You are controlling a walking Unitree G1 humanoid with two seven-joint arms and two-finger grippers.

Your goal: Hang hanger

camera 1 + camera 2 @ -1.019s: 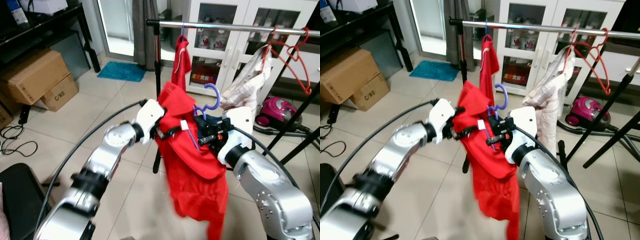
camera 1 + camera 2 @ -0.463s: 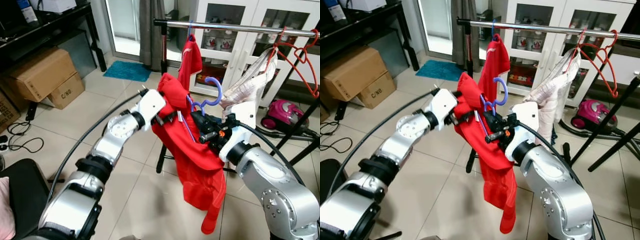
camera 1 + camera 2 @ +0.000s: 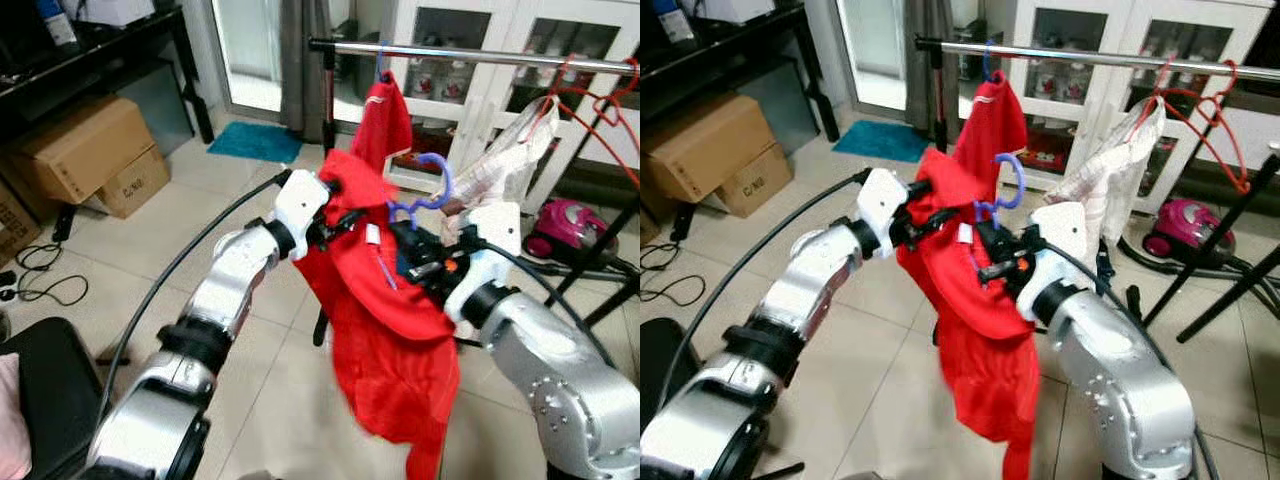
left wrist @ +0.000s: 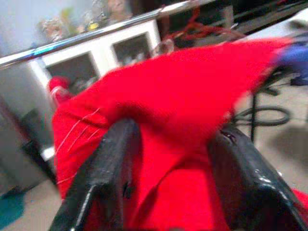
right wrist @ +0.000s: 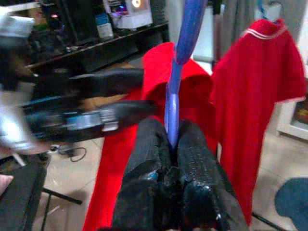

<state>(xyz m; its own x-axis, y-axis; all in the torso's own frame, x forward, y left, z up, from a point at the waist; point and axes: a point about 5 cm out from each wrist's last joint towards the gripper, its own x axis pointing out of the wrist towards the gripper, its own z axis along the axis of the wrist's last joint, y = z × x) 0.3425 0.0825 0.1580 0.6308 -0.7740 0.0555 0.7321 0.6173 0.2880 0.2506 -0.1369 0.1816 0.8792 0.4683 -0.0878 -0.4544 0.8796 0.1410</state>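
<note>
Both arms are silver with white wrist housings and black joint bands. A black cable (thick, looping) trails from the left wrist housing [image 3: 300, 203]. The fingers [image 5: 192, 166] are black and textured.

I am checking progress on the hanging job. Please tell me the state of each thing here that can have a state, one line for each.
purple hanger: held below the rail, not hooked on it.
red garment: draped on the purple hanger, hanging down.
right gripper: shut on the purple hanger.
left gripper: fingers around a fold of the red garment.
red shirt: hanging on the rail.
red hangers: hooked on the rail, one empty.
</note>
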